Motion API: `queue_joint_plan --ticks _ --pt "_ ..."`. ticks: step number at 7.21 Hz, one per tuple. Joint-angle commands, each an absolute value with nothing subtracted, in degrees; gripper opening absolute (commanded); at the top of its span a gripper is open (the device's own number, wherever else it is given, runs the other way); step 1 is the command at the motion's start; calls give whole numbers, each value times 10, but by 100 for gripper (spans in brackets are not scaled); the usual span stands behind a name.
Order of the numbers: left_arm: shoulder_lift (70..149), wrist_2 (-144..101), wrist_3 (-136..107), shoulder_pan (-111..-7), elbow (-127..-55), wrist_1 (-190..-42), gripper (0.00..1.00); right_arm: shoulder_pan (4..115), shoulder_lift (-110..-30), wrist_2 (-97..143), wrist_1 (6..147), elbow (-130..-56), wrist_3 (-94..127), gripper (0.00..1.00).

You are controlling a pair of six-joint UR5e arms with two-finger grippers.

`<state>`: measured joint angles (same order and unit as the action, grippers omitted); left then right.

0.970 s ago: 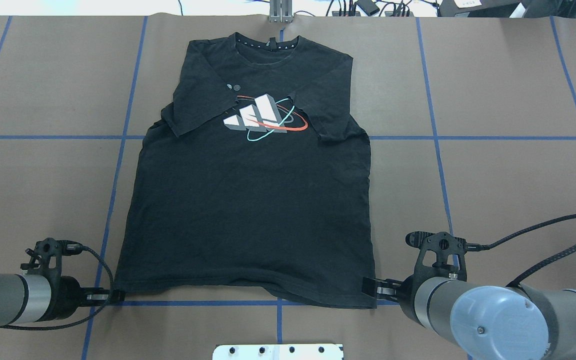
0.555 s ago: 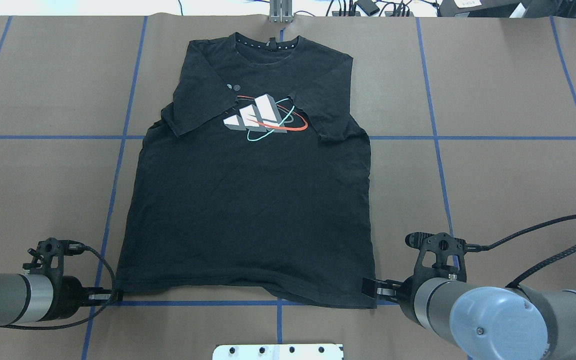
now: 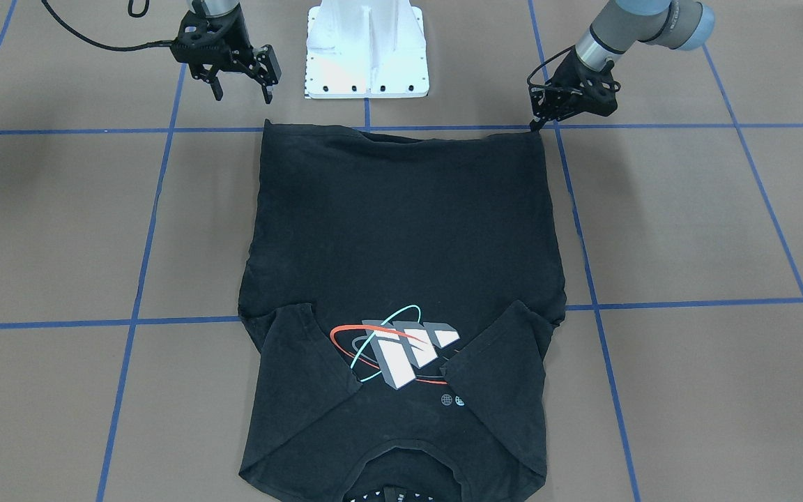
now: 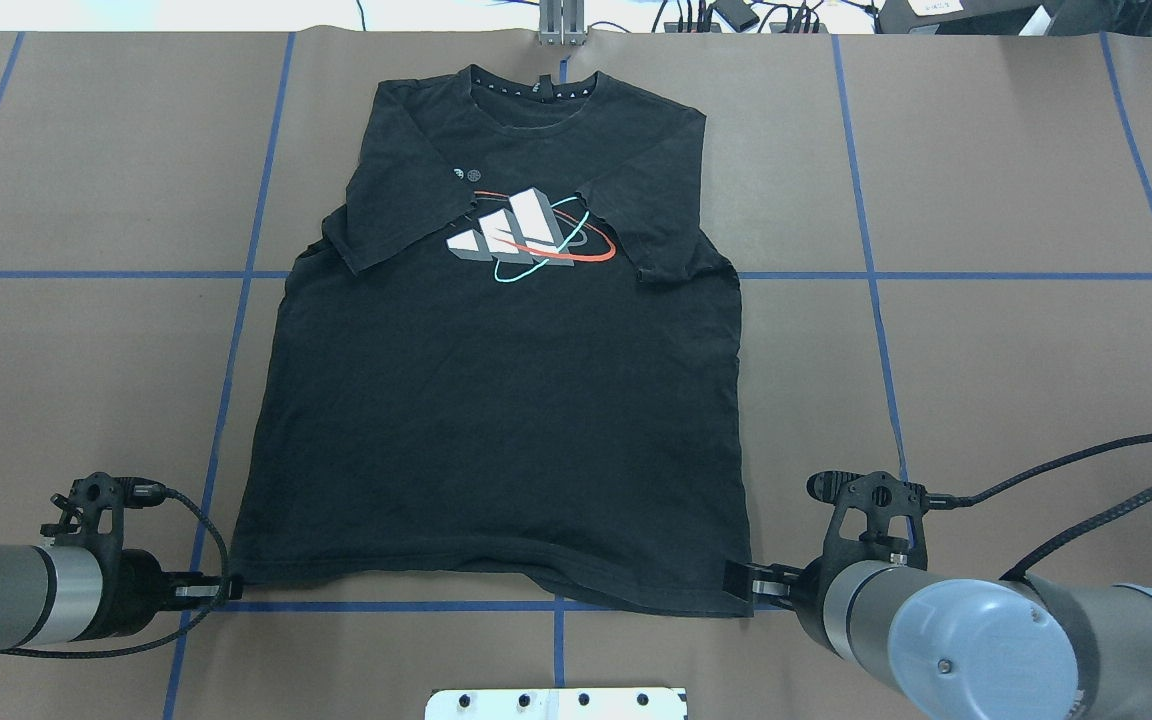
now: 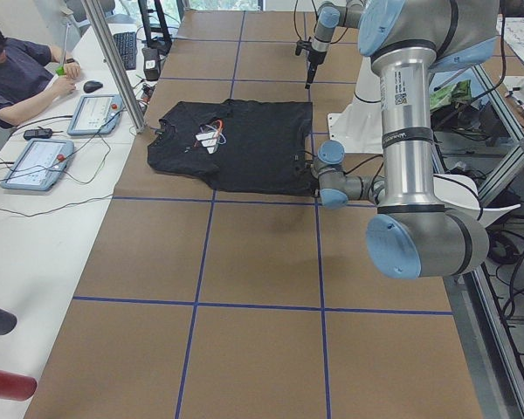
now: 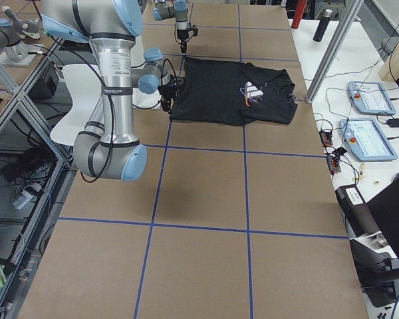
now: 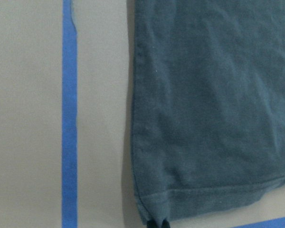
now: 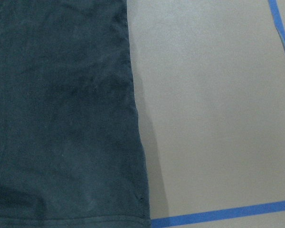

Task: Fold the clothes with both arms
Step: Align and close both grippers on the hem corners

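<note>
- Right tool (image 3: 245, 93) has shifted slightly; jaws wide, empty, at the 5 o'clock hem corner.
- Left tool (image 4: 230, 590) seems pinched on the 7 o'clock corner.
- Black t-shirt (image 4: 496, 400) lies flat mid tabletop (image 4: 1016, 380), sleeves tucked; body folds remain.

One black t-shirt (image 4: 496, 400), two robot arms (image 4: 6, 600) (image 4: 986, 640), two tools (image 3: 535, 124) (image 3: 242, 94), one white pedestal (image 3: 366, 49), one operator (image 5: 17, 74)

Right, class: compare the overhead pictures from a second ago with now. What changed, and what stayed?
The right arm shifted slightly; the right tool stayed open beside the black t-shirt at its hem corner. Nothing was newly released. The left tool closed on the opposite hem corner, and the shirt lay flat with its sleeves folded in, as before.
</note>
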<state>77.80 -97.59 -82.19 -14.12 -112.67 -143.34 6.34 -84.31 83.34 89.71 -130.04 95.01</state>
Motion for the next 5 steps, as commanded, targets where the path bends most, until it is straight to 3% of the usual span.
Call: queue_joint_plan --ticks 1,4,5 --pt "779 -976 -824 -142 -1129 -1433 0 38 -838 809 896 -1278 969 100" --pt "779 -976 -826 -142 -1129 -1434 0 10 -839 761 814 -1219 992 100" --pt "779 -976 -827 -142 -1129 -1434 0 0 -843 759 815 -1212 993 94"
